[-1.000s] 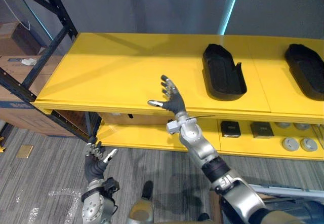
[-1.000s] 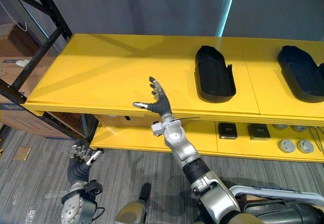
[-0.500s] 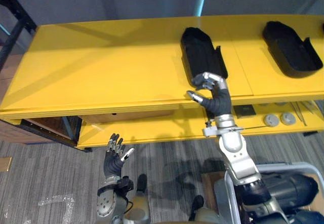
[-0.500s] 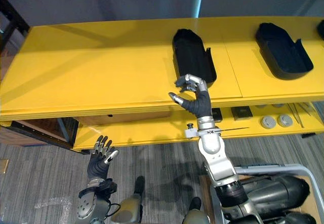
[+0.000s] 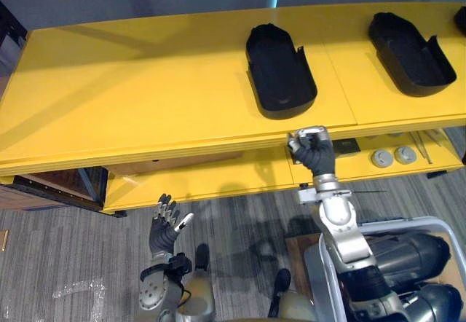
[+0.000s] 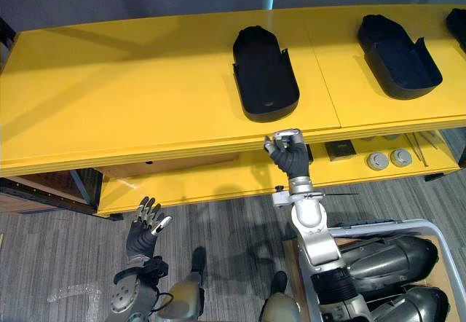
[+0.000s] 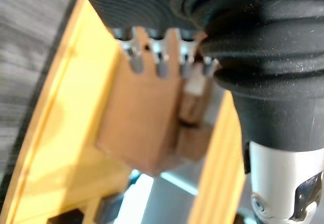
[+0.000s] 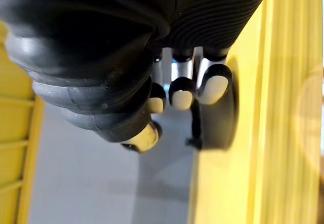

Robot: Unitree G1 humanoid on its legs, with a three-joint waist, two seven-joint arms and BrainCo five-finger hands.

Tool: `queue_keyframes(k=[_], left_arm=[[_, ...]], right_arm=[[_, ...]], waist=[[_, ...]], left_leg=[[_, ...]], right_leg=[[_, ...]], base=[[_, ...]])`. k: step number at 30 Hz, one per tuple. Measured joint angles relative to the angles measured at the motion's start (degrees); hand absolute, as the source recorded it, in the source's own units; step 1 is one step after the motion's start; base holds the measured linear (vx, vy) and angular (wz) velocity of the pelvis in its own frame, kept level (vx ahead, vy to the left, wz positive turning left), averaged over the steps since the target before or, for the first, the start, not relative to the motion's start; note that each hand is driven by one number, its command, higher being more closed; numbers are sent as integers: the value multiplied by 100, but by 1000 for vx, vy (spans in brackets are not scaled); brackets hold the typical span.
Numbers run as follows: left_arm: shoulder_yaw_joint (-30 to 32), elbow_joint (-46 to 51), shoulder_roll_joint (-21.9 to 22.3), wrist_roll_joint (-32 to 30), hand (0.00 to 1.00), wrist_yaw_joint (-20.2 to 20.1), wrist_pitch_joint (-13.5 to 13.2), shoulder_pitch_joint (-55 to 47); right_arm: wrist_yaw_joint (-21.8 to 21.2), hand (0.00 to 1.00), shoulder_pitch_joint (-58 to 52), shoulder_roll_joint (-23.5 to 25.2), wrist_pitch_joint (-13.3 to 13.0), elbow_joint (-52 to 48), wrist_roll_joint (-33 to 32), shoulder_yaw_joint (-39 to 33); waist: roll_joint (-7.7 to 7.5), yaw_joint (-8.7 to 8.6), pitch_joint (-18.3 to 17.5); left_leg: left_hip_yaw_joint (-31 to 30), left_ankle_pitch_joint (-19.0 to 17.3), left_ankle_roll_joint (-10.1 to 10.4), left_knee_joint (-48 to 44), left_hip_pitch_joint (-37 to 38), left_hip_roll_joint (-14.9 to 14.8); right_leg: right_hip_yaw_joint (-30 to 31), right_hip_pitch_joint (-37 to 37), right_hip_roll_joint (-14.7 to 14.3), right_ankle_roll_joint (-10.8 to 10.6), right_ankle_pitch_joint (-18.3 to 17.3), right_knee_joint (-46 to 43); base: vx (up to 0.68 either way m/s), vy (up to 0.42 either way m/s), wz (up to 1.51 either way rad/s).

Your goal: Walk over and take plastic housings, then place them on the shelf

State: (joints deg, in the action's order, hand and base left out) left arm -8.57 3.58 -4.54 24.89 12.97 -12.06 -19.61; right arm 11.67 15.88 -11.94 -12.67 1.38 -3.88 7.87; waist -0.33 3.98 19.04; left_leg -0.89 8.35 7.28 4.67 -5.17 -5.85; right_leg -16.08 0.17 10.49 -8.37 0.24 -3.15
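A black plastic housing (image 5: 280, 71) lies on the yellow shelf top (image 5: 145, 96), open side up, near the front edge. A second housing (image 5: 408, 44) lies further right, and a third (image 5: 462, 20) shows at the far right edge. My right hand (image 5: 314, 151) is curled into a fist just in front of the shelf's front edge, below the first housing, and holds nothing. The right wrist view shows its fingertips (image 8: 182, 95) curled in, beside the yellow board. Low at the left, over the floor, my left hand (image 5: 166, 224) is open and empty.
The lower shelf (image 5: 218, 180) carries round grey discs (image 5: 382, 158) and a small dark box (image 5: 348, 145). A brown cardboard box (image 5: 156, 167) sits under the top board. A bin (image 5: 378, 227) with dark housings (image 5: 411, 256) stands at the lower right. Grey carpet lies below.
My right hand has curled from open into a fist and moved right along the shelf's front edge. The camera has swung right. The left hand stays open.
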Motion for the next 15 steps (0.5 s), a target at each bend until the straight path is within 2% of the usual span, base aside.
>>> queue_keyframes(k=[8, 15], left_arm=[[-76, 119, 43, 18, 0, 37, -4, 21], [-50, 118, 55, 228, 0, 5, -20, 33]], right_arm=[[216, 100, 965, 42, -2, 708, 10, -181], [90, 100, 1506, -115, 4, 1335, -229, -407]], waist=[[154, 5, 249], [256, 46, 414]], left_leg=[[-148, 55, -25, 0, -76, 73], [-204, 89, -37, 0, -102, 119]], right_leg=[[-127, -2, 62, -2, -6, -39], [-209, -7, 116, -16, -19, -90]], base=[[-18, -3, 9], [-19, -10, 5]])
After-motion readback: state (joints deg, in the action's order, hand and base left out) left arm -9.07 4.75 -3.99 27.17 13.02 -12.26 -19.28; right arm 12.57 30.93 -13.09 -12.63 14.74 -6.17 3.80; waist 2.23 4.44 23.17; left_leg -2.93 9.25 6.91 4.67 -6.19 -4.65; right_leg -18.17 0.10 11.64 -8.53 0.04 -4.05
